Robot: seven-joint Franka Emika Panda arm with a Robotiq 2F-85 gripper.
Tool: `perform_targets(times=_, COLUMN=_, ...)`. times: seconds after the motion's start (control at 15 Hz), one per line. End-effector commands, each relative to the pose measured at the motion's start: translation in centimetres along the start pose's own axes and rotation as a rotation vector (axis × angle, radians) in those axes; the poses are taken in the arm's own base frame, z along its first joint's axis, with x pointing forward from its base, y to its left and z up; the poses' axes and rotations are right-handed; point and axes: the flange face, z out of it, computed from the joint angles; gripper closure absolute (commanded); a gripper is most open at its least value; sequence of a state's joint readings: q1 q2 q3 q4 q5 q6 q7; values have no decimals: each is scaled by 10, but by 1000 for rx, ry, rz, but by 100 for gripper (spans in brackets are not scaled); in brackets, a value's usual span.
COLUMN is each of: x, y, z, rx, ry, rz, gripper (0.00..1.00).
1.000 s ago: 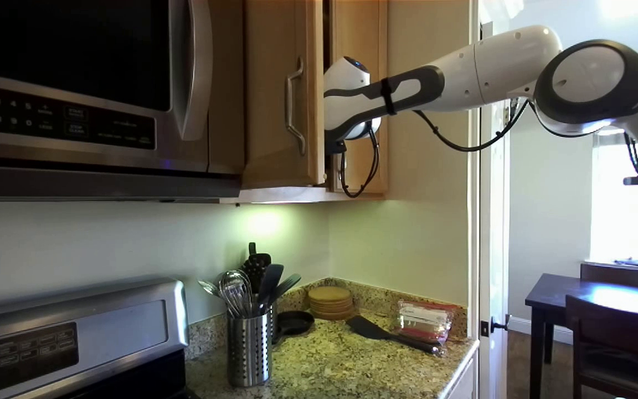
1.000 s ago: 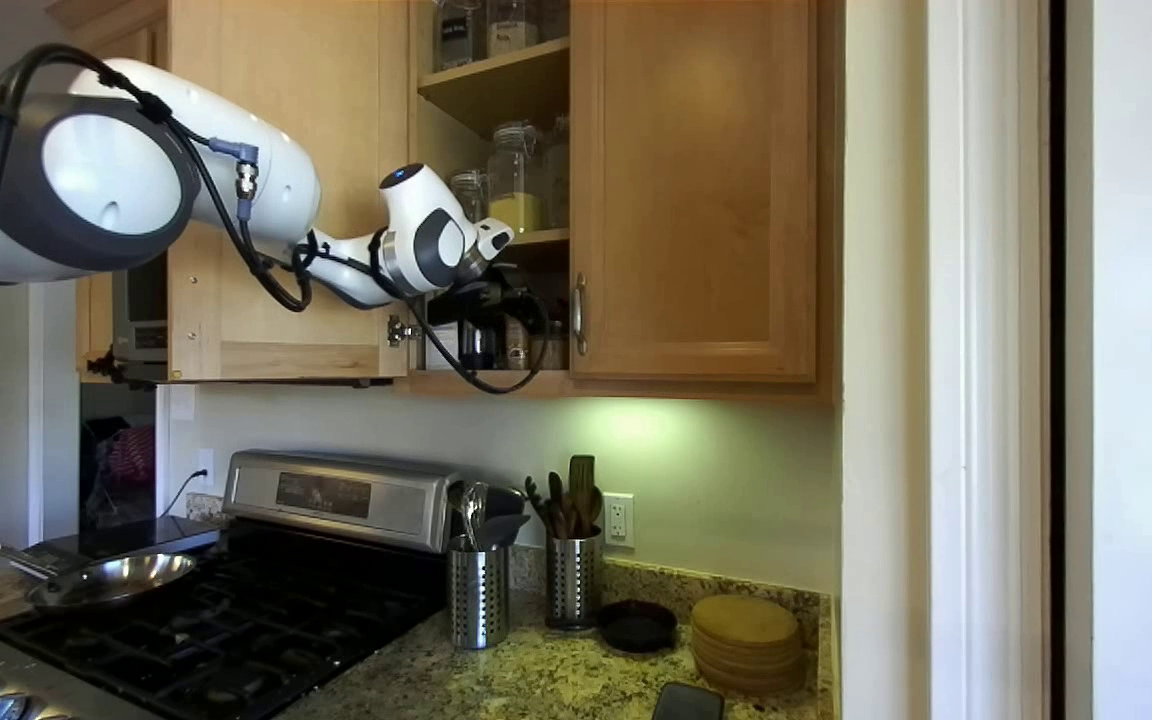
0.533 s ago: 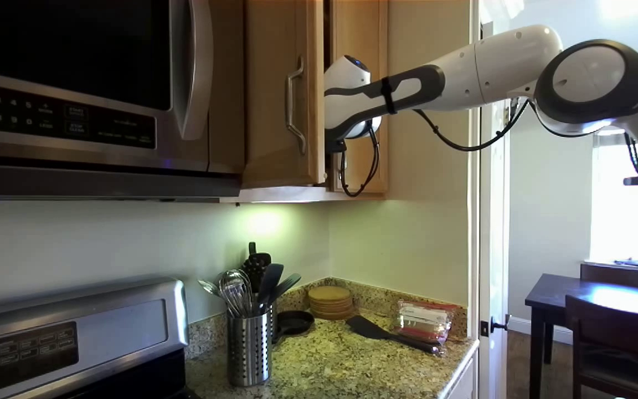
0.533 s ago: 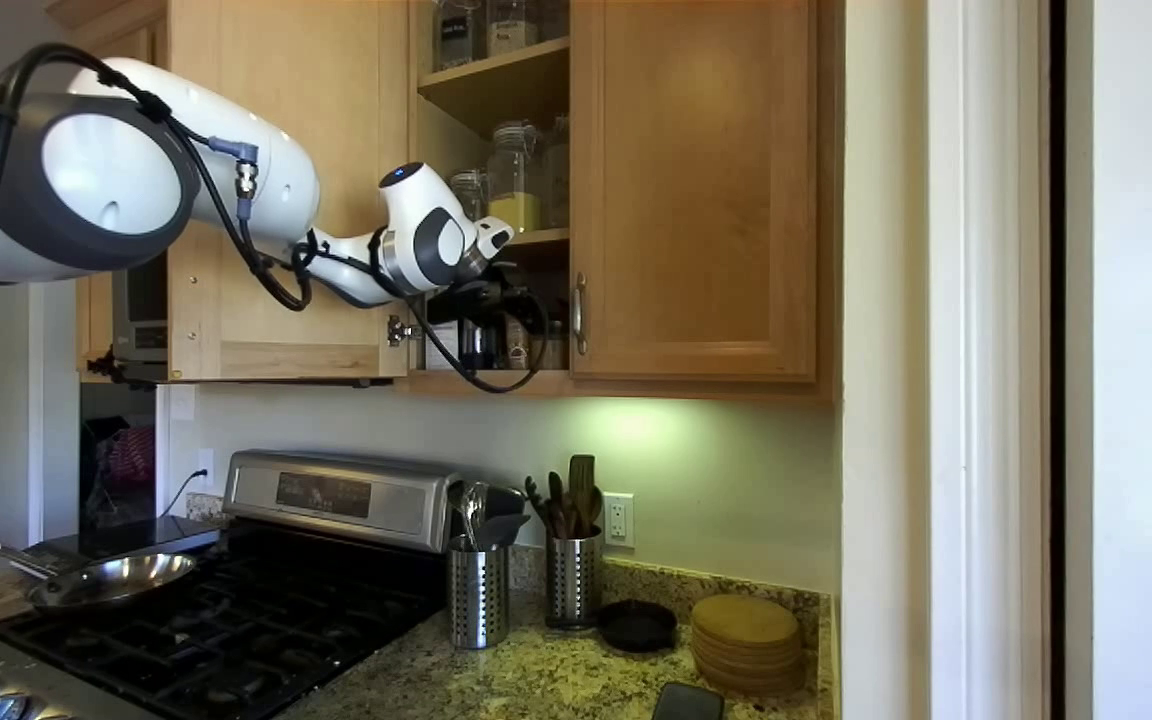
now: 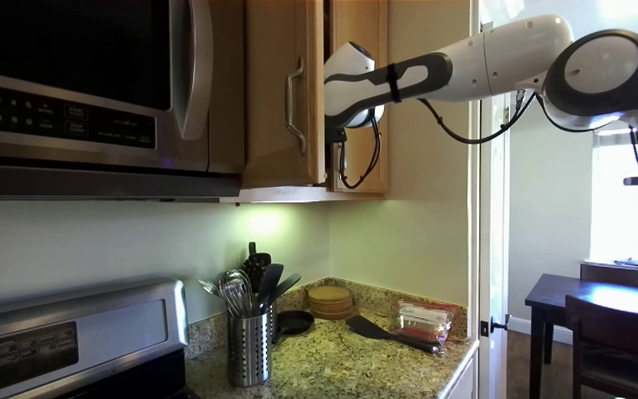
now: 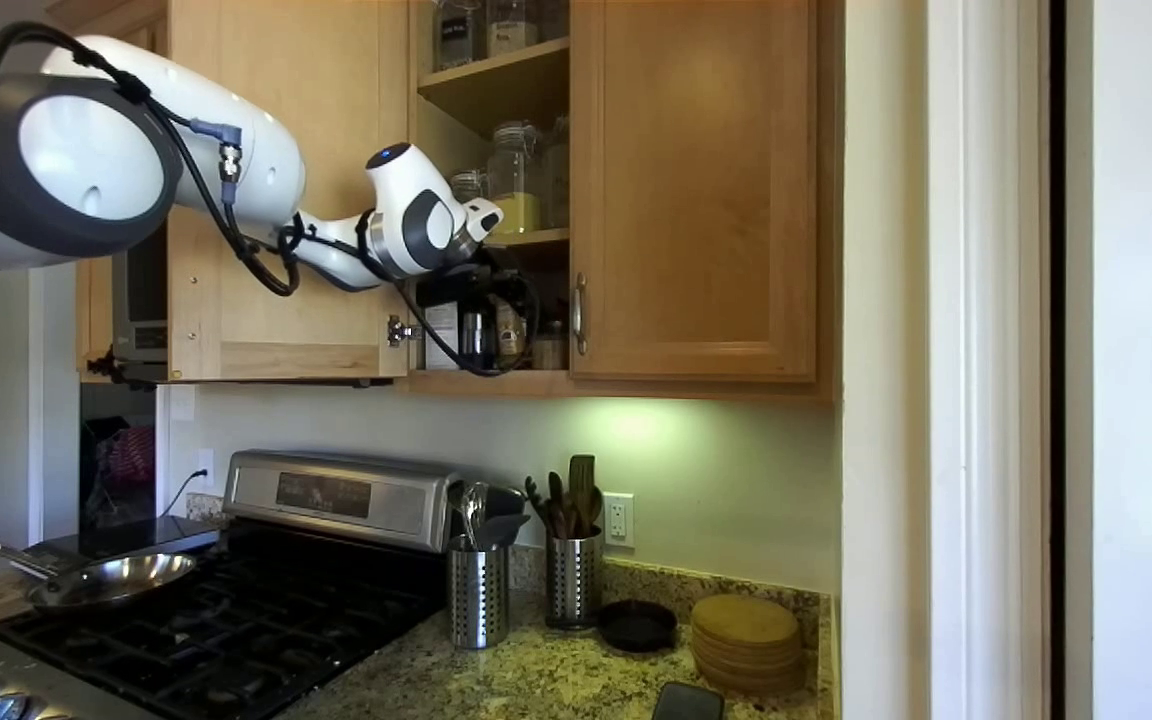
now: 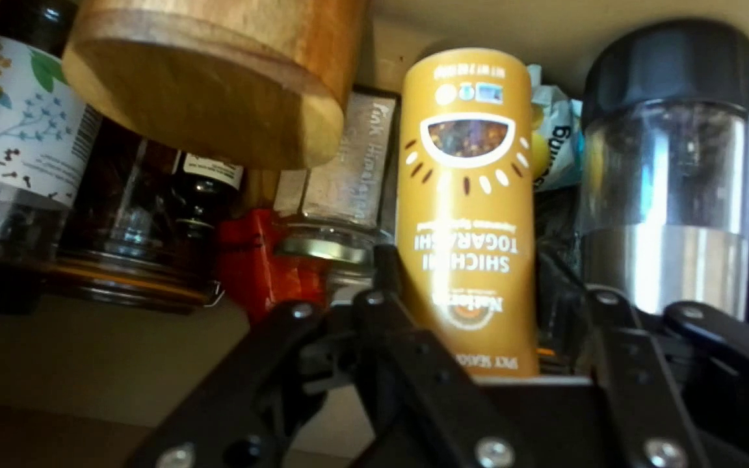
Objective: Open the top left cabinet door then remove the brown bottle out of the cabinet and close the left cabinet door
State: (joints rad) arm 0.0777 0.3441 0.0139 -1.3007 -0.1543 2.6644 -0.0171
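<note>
Pinching the brown bottle with the hand, inside the cabinet.
Having the top left cabinet door wide open, so likely being near halfway; not yet taking the bottle out or closing the door. Looking down, finding a steel tool cup, a round tan stack and a dark spatula on the tabletop. Beside that, seeing a stove with a shiny pan. Farther off, seeing a dark table and a chair.

I've near-side room between left door and right door; black-capped jar just left of brown bottle, shelf above.
</note>
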Motion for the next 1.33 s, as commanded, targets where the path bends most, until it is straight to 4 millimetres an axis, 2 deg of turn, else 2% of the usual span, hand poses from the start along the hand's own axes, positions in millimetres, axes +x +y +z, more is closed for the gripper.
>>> perform_targets(times=0.0, x=-1, y=-2, z=-34, rx=6, ry=12, rz=15, gripper=73)
perform_targets(times=0.27, x=-10, y=-4, z=-59, rx=4, ry=-12, rz=28, gripper=73)
perform_targets(times=0.53, x=-30, y=-10, z=-78, rx=-10, ry=-59, rz=77, gripper=73)
perform_targets(times=0.8, x=-55, y=-24, z=-91, rx=-46, ry=-110, rz=133, gripper=73)
perform_targets(times=1.07, x=-84, y=-39, z=-80, rx=-99, ry=-171, rz=166, gripper=73)
perform_targets(times=1.27, x=-111, y=-45, z=-61, rx=-95, ry=-228, rz=187, gripper=73)
